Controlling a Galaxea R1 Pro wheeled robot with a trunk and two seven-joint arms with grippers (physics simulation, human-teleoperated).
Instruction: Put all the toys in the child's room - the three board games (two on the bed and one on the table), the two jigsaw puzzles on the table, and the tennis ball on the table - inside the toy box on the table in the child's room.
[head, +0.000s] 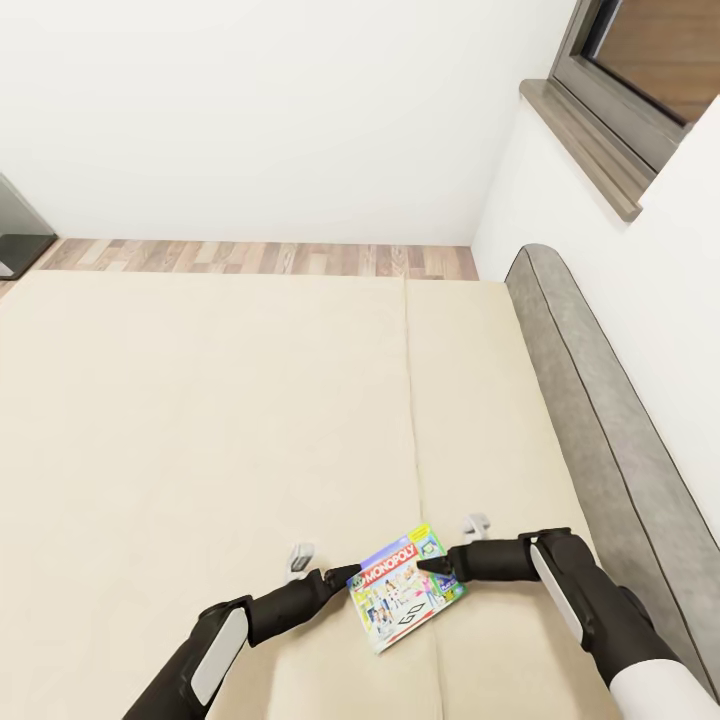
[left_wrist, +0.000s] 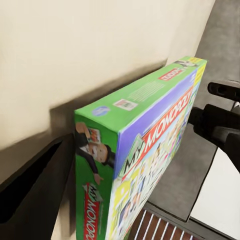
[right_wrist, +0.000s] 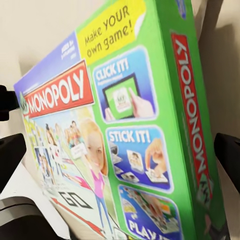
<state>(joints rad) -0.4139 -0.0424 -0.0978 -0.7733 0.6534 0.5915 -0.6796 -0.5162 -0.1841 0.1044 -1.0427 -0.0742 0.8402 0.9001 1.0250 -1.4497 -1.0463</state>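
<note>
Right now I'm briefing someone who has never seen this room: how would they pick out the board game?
Find the wide cream-beige bed beside the grey padded headboard. At its near edge, between the two black hands, is a flat green-edged Monopoly box, the only colourful printed thing on the plain cover.

The bed (head: 200, 430) — cream cover, grey headboard (head: 600, 400) — carries a board game (head: 400, 590)

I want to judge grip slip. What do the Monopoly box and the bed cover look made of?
The Monopoly box looks like printed cardboard with a smooth, slightly glossy finish: sharp folded edges and full-colour print. The bed cover looks like matte cream fabric, plain, with one seam, though the render shows no weave.
</note>
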